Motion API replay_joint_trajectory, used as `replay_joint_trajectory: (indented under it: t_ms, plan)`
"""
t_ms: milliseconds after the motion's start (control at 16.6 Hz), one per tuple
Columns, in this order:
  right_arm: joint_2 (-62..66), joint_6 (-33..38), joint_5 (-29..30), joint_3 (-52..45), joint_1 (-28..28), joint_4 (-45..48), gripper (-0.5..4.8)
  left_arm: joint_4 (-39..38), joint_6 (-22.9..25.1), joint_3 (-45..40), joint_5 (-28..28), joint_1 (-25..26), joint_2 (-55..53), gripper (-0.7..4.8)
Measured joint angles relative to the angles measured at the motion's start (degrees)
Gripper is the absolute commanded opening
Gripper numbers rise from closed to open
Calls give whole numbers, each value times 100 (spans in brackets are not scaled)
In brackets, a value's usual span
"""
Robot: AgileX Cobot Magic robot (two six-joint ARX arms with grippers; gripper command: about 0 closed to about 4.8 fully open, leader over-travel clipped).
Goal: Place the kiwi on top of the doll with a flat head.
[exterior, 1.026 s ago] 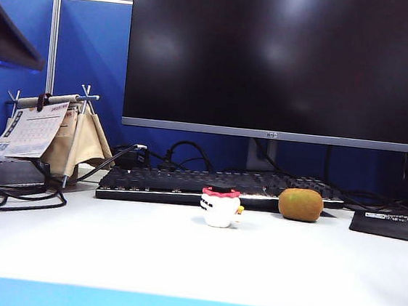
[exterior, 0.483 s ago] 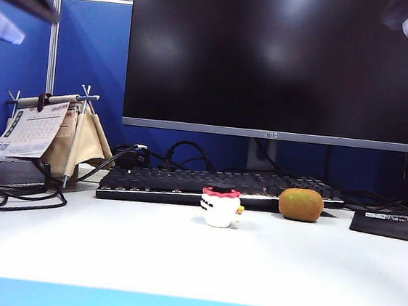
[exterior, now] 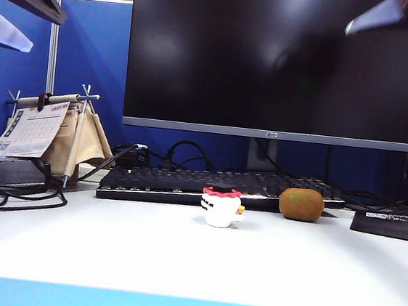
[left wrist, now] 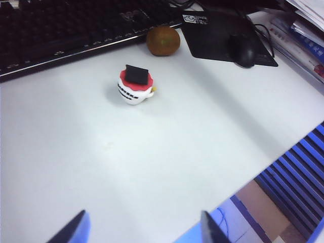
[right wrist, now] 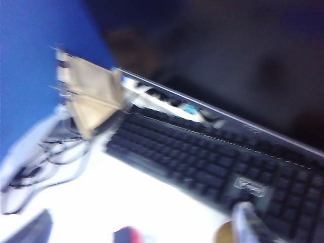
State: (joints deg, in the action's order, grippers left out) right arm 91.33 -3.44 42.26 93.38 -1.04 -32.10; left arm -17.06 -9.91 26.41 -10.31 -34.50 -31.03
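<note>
The left gripper [left wrist: 142, 234] hangs high above the near part of the white table [left wrist: 101, 167]. Its two fingertips [left wrist: 73, 232] show at the edge of the left wrist view, set well apart with nothing between them, so it is open and empty. In the exterior view it appears as a large dark shape with a pale one below it in the upper left corner.

The right gripper [right wrist: 142, 230] is up in the air at the upper right of the exterior view, blurred, in front of the dark monitor [exterior: 283, 59]. In its own blurred wrist view one dark finger and one pale finger sit far apart at the frame edge, holding nothing, so it too looks open.

On the table, well clear of both grippers, the doll [exterior: 221, 207] stands upright: a small white round figure with a red frilled rim and a flat black top. The kiwi [exterior: 301, 204], brown and fuzzy, lies on the table near the doll, on its right in the exterior view, not touching it. Both sit just in front of a black keyboard [exterior: 186, 182]. A mouse [left wrist: 243, 49] rests on a black mat [left wrist: 212, 35] beyond the kiwi.
</note>
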Motion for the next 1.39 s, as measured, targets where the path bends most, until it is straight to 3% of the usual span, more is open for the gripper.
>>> replay_joint_trajectory:
  t_ms: [181,362,724,1026,1267,1328,1388]
  plan:
    - [1080,-695,85,413,-184,-280,479,-184,0,0,-162,-2,2,288]
    - [1722,-2498,-876,415,-428,-1086,479,-820,149,0,-162,-2,2,312]
    - [2837,-2815,-1810,413,-402,-857,479,-1362,155,0,-125,0,2,345]
    - [3316,-2806,-1773,415,-402,-131,479,-1362,155,-7,-42,0,0,345]
    - [3622,-2782,-1285,415,-404,13,479,-1349,155,-9,153,0,2,345]
    - [3633,-2734,-1193,415,-402,9,461,-1279,155,-17,197,0,-2,345]
    - [3635,-2605,-1137,415,-402,9,392,-1176,155,-17,249,0,0,345]
